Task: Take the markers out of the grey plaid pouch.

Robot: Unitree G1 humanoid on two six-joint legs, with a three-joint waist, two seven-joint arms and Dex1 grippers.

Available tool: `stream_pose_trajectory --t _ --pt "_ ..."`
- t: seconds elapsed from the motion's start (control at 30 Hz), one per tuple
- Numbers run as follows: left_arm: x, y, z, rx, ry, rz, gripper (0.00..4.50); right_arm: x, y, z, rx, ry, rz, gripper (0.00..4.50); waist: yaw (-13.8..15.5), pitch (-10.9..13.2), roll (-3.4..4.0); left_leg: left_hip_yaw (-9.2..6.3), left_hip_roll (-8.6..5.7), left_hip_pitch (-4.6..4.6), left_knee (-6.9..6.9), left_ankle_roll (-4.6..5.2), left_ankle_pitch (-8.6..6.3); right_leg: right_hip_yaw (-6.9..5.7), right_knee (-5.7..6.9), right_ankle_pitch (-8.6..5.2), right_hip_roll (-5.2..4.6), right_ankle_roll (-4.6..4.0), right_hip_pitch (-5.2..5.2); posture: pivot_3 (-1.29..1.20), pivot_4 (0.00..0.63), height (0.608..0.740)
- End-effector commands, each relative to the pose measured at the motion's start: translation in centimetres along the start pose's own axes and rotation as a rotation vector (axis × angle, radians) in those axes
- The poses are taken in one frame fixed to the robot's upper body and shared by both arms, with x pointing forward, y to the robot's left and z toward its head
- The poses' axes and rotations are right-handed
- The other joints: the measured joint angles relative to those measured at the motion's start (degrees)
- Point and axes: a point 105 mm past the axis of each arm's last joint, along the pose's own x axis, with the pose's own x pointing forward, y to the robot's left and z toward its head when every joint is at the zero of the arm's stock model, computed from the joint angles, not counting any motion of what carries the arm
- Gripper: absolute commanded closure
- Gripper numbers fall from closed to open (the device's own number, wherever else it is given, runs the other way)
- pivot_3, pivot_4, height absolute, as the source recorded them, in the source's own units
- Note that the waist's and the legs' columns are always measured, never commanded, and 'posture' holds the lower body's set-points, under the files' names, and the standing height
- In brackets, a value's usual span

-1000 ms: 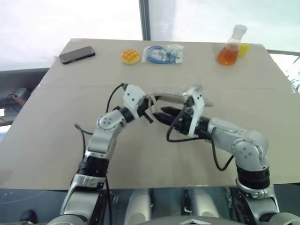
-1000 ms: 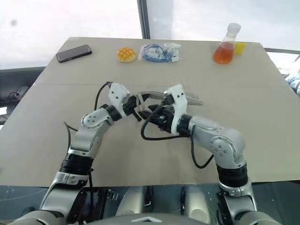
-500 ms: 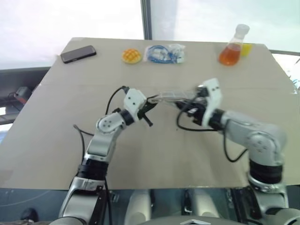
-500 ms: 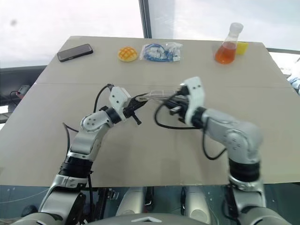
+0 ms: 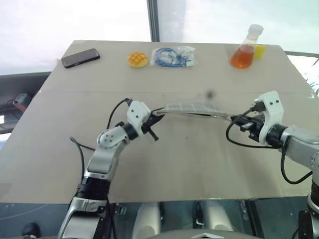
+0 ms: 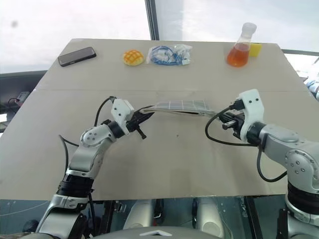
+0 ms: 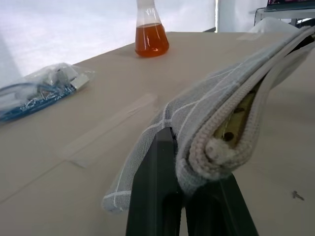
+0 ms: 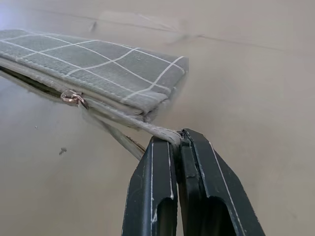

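Mid-table, the left gripper [image 5: 151, 125] clamps one end of the grey plaid pouch [image 5: 187, 108]; the right gripper [image 8: 179, 142] pinches its pull strap [image 8: 147, 129]. Front table [image 5: 164, 169] half lies bare.

Grey plaid pouch [image 6: 180, 105], stretched level, zipper open

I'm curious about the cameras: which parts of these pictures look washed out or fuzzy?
Head views: the windows behind the tan table glare white. Left wrist view: the grey plaid fabric pouch is crisp, the orange-liquid flask soft. Right wrist view: the black right claw is sharp, the far tabletop blurred.
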Motion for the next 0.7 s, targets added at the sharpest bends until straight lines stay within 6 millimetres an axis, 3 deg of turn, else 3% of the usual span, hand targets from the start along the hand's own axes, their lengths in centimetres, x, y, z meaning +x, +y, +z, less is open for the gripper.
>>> stream_pose_trajectory --t 0.03,0.13,0.23,0.33,0.4,0.57,0.7 --pt "-0.6 0.6 1.4 0.006 -0.056 0.032 4.5 -1.6 1.1 0.3 -0.146 -0.022 0.051 3.78 0.4 0.0 0.01 -0.02 -0.01 -0.03 -0.01 0.0 0.0 -0.01 -0.07 -0.04 -0.02 0.05 0.01 0.0 0.15 0.74" --pt "-0.7 0.5 1.2 -0.007 -0.051 0.038 4.5 -2.4 2.1 -0.4 -0.173 -0.036 0.099 2.53 0.6 0.0 0.01 -0.03 -0.01 -0.05 -0.06 0.01 -0.01 -0.01 -0.19 -0.04 0.0 0.06 0.02 0.0 0.15 0.74" --pt "-0.8 0.5 1.1 -0.003 -0.037 0.056 4.5 -4.5 3.2 -1.0 -0.211 0.0 0.234 2.53 1.2 0.0 0.04 -0.04 -0.01 -0.05 -0.07 0.01 -0.01 -0.02 -0.19 -0.07 0.01 0.12 0.01 0.0 0.15 0.74" --pt "-1.0 0.6 1.2 0.0 -0.035 0.069 4.5 -5.0 4.3 -0.4 -0.186 -0.032 0.317 3.56 1.2 0.0 0.02 -0.04 0.0 -0.01 -0.04 0.01 -0.01 -0.01 -0.2 -0.1 0.02 0.16 0.04 0.0 0.15 0.74" --pt "-1.0 0.4 1.2 0.0 -0.036 0.067 4.5 -4.3 5.5 0.2 -0.167 -0.078 0.357 4.41 1.2 0.0 0.02 -0.06 0.02 0.04 -0.01 0.01 -0.01 -0.01 -0.2 -0.19 0.04 0.04 0.06 0.0 0.15 0.74" --pt "-0.7 -0.2 1.5 -0.009 -0.046 0.061 4.5 -0.3 8.3 0.7 -0.124 -0.126 0.395 4.41 1.1 0.0 0.03 -0.15 0.03 0.1 0.0 0.0 -0.01 0.01 -0.18 -0.18 0.08 -0.01 0.06 0.0 0.15 0.74" --pt "-0.6 -0.6 1.8 -0.011 -0.059 0.068 4.5 2.5 8.9 0.7 -0.099 -0.123 0.374 4.41 1.4 0.0 0.03 -0.13 -0.03 -0.03 0.0 0.0 -0.01 0.03 -0.19 -0.07 0.05 -0.19 0.02 0.0 0.15 0.74"
